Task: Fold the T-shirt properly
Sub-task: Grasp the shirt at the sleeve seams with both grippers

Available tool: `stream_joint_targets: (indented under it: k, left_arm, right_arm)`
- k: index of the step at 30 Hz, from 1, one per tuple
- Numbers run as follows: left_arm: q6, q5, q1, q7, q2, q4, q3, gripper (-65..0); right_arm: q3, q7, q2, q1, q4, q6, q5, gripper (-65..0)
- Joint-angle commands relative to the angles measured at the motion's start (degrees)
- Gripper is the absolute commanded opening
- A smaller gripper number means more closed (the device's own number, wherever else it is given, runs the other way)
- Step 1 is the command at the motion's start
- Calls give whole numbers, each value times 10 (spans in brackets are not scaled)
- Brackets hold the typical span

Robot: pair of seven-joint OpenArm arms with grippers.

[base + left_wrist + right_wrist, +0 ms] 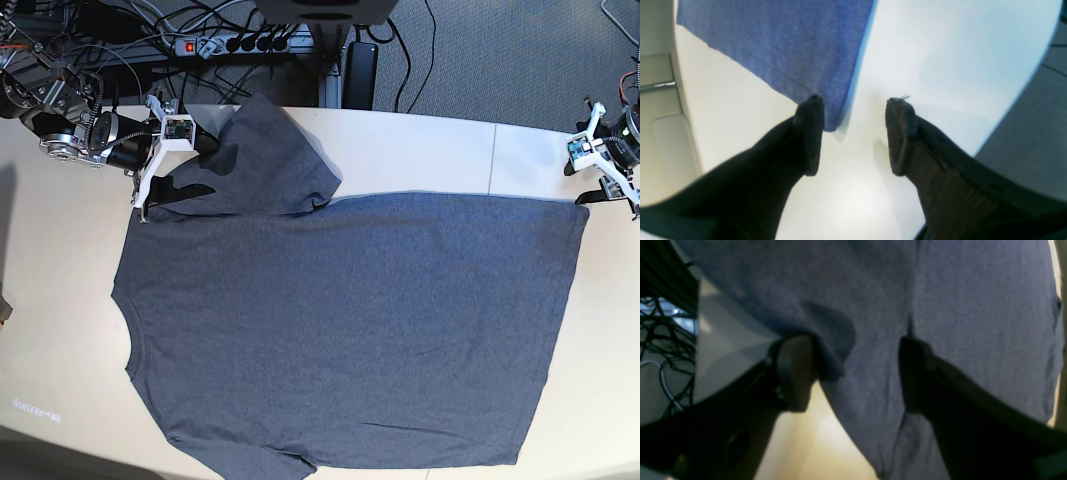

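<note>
On the surface (420,150), the T-shirt (350,330) is spread flat for folding, with both tools parted: right tool (857,373) apparently straddling the sleeve, left tool (855,133) empty by the hem corner.

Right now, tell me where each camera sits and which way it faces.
Left wrist: rides the left arm, looks down past the open left gripper at a corner of the T-shirt and the white table.
Right wrist: rides the right arm, looks between the open right gripper fingers onto shirt fabric.
Base: overhead, looking down on the spread shirt, both arms at the far corners.
Shared: all three show the T-shirt.
</note>
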Motion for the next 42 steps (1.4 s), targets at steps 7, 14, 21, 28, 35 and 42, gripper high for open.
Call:
stream_joint_targets:
  k: [7,14,21,28,35,42]
  left_arm:
    - [14,35,-89,-5,-13,-50,102,-320]
    - [13,42,-178,-9,-13,-110,199,-320]
    - [13,92,-221,-19,-12,-139,273,-322]
    - [13,91,-255,-28,11,-175,303,-424]
    - [10,91,-267,-30,19,-181,303,-462]
    - [8,84,-267,-39,19,-181,303,-650]
  right_arm:
    - [-8,-75,8,-5,-17,33,-41,-243]
    - [-8,-75,4,-5,-17,33,-27,-243]
    - [-8,-75,-10,-5,-17,34,-27,-243]
    - [-8,-75,-11,-5,-25,34,-29,-245]
    - [-8,-75,-11,-5,-40,34,-29,-513]
    - [-8,-75,-11,-6,-40,33,-29,-650]
